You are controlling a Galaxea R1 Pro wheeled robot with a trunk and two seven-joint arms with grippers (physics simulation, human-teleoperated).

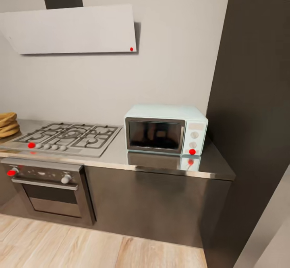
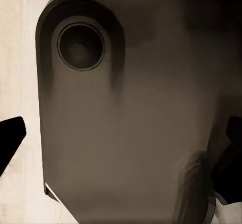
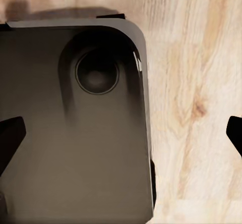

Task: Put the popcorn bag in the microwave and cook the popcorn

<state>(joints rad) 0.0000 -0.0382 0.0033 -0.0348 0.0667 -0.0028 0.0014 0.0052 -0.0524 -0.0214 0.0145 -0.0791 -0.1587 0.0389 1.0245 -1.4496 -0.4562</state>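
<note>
The pale mint-blue microwave [image 1: 166, 129] stands on the steel countertop [image 1: 161, 165] at its right end, with its dark glass door shut. At the view's left edge a tan-brown wrinkled sack with a rolled rim, the popcorn bag [image 1: 7, 124], rests on the countertop and is partly cut off. No popcorn can be made out. My left gripper [image 2: 121, 143] is open over my dark base, with nothing between its fingers. My right gripper [image 3: 122, 135] is also open and empty, over the base's corner and the wooden floor.
A grated gas hob [image 1: 68, 136] lies between the bag and the microwave, above a built-in oven [image 1: 50, 193]. A white hood [image 1: 72, 30] hangs on the wall. A tall dark cabinet [image 1: 253, 98] closes the right side. Wooden floor [image 1: 80, 248] runs along the cabinets.
</note>
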